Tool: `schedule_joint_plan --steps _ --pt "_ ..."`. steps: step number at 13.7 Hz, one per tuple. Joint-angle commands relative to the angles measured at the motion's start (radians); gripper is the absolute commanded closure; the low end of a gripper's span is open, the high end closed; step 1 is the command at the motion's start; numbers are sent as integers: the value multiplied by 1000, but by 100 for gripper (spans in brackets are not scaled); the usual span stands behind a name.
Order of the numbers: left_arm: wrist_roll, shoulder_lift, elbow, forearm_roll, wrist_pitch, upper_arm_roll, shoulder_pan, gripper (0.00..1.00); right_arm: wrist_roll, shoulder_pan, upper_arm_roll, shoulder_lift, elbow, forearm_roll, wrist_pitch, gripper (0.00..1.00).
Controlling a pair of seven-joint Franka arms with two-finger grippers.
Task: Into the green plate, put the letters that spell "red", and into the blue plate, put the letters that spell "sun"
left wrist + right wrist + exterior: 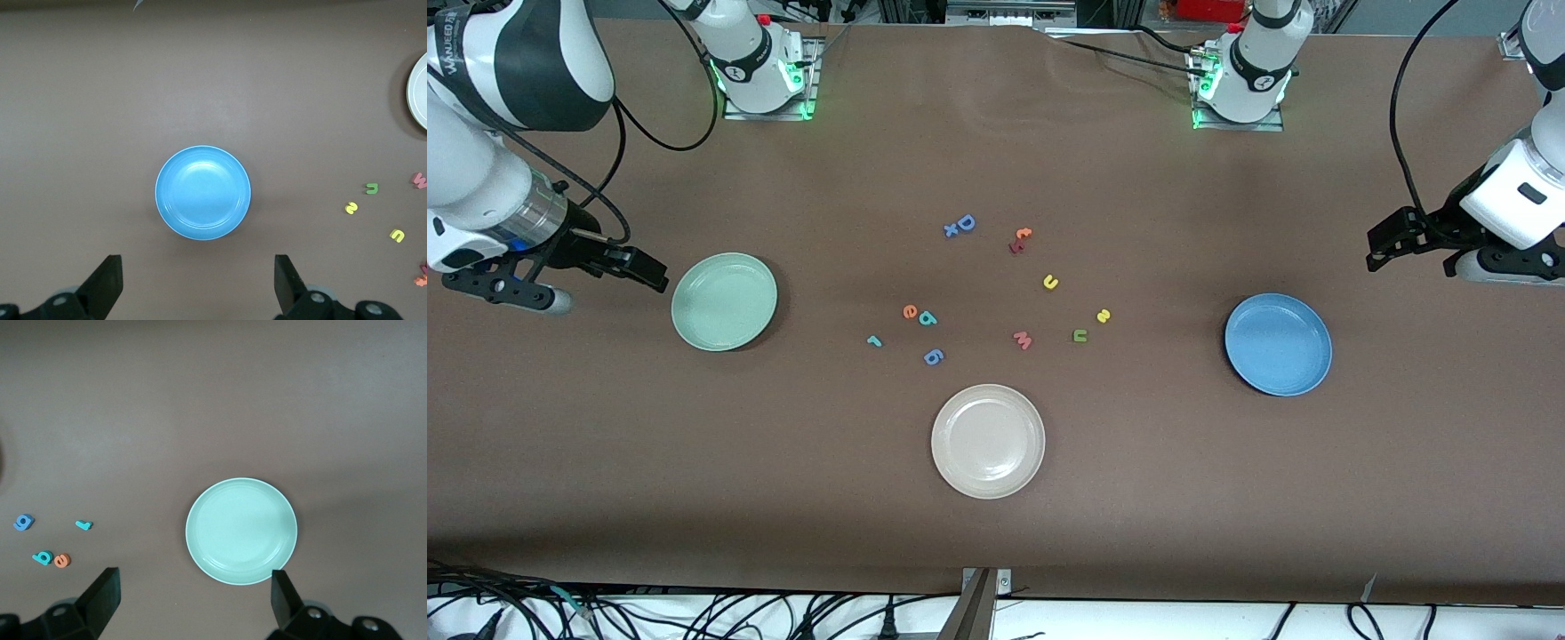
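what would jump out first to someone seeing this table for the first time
Three round plates stand out: the green plate toward the right arm's end, the blue plate toward the left arm's end, and a cream plate between them, nearest the front camera. A loose scatter of tiny coloured foam letters lies mid-table. The right hand hangs open beside the green plate and the left hand open near the blue one.

The counter was plain matte brown. On it sat a mint-green plate, a mid-blue plate and a cream-beige plate, all unpatterned. The small letters were teal "r", orange "e", teal "d", yellow "s", yellow "u", green "n", pink "m" and blue "D".
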Motion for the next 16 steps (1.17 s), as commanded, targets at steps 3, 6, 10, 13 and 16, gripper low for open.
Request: schedule_joint_plan --steps 3,6,10,13,16 --pt "2 -10 -3 5 -9 -8 5 0 6 3 -2 -21 -11 5 -15 0" --pt "1 -10 -3 5 -9 -9 -3 0 6 3 -2 -20 -13 5 -13 0" --pt "1 -10 -3 5 -9 -11 -6 0 7 3 -2 -18 -19 5 -13 1" --pt "-1 -8 -1 5 -9 -11 -6 0 7 1 -2 -18 -20 5 -16 1" --pt "1 -10 2 5 -9 -11 -7 0 6 1 -2 -18 -20 5 -16 1"
